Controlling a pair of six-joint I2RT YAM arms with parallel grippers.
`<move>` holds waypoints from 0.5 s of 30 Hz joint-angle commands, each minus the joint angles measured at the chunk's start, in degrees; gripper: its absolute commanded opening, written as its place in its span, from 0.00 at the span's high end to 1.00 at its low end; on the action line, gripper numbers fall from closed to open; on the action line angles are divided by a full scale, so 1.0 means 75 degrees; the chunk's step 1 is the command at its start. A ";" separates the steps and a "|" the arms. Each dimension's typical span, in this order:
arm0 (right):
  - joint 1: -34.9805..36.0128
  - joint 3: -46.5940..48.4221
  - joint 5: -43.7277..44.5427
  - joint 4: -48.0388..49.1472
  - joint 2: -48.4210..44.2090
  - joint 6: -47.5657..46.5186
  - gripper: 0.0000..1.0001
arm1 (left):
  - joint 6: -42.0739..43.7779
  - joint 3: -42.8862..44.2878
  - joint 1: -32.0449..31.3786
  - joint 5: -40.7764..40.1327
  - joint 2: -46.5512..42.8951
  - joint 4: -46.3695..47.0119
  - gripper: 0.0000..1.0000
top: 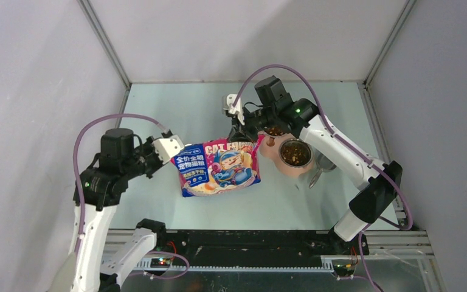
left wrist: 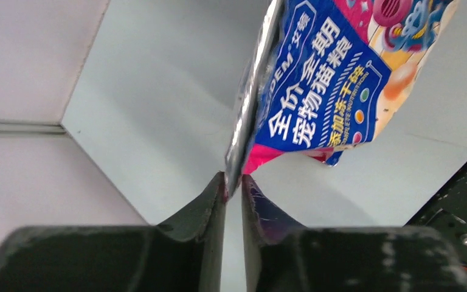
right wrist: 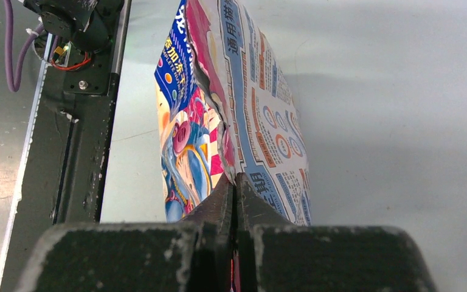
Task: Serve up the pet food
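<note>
The glossy blue, pink and red printed bag hangs above the table between both grippers. My left gripper is shut on its left edge, with the silver seam pinched between the jaws in the left wrist view. My right gripper is shut on the bag's torn top right edge, also seen in the right wrist view. The bag fills only part of the wrist views. Dark brown kibble lies in a pink double bowl just right of the bag; more kibble shows under the right arm.
A grey metal scoop lies on the table right of the bowl, partly under the right arm. White enclosure walls stand left, right and behind. The black base rail runs along the near edge.
</note>
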 commanded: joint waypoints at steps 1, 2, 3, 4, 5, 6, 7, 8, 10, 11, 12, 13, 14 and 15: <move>-0.0101 -0.0015 0.0333 -0.0271 -0.0382 -0.0030 1.00 | 0.0250 0.0087 0.0109 -0.0409 -0.0094 -0.0162 0.95; -0.0087 -0.0020 0.0334 -0.0271 -0.0387 -0.0028 1.00 | 0.0256 0.0192 0.0150 -0.0171 -0.0024 -0.0252 0.98; -0.0088 -0.0020 0.0334 -0.0262 -0.0384 -0.0027 1.00 | 0.0275 0.0274 0.0161 -0.0039 0.0003 -0.0396 1.00; -0.0075 -0.0015 0.0343 -0.0261 -0.0381 -0.0027 1.00 | 0.0275 0.0297 0.0169 0.0165 0.0050 -0.0439 1.00; -0.0070 0.0004 0.0339 -0.0260 -0.0387 -0.0027 1.00 | 0.0245 0.0323 0.0171 0.0252 0.0058 -0.0469 1.00; -0.0058 0.0015 0.0309 -0.0260 -0.0382 -0.0027 1.00 | 0.0230 0.0334 0.0171 0.0367 0.0070 -0.0476 1.00; -0.0051 0.0049 0.0299 -0.0274 -0.0381 -0.0044 1.00 | 0.0204 0.0350 0.0171 0.0400 0.0074 -0.0454 1.00; -0.0039 0.0079 0.0247 -0.0307 -0.0357 -0.0041 0.90 | 0.0166 0.0353 0.0172 0.0439 0.0068 -0.0439 1.00; 0.0027 0.0218 0.0104 -0.0404 -0.0312 -0.0119 0.73 | 0.0165 0.0380 0.0172 0.0485 0.0079 -0.0432 1.00; 0.0118 0.0294 0.0073 -0.0414 -0.0305 -0.0199 0.68 | 0.0161 0.0403 0.0172 0.0525 0.0084 -0.0464 1.00; 0.0184 0.0368 0.0096 -0.0398 -0.0265 -0.0292 0.61 | 0.0137 0.0420 0.0172 0.0537 0.0097 -0.0478 1.00; 0.0336 0.0408 0.0145 -0.0393 -0.0241 -0.0341 0.59 | 0.0112 0.0423 0.0172 0.0576 0.0091 -0.0474 1.00; 0.0422 0.0457 0.0255 -0.0410 -0.0155 -0.0407 0.56 | 0.0031 0.0425 0.0172 0.0598 0.0096 -0.0467 1.00; 0.0589 0.0544 0.0324 -0.0405 -0.0104 -0.0494 0.55 | 0.0000 0.0426 0.0172 0.0638 0.0085 -0.0441 1.00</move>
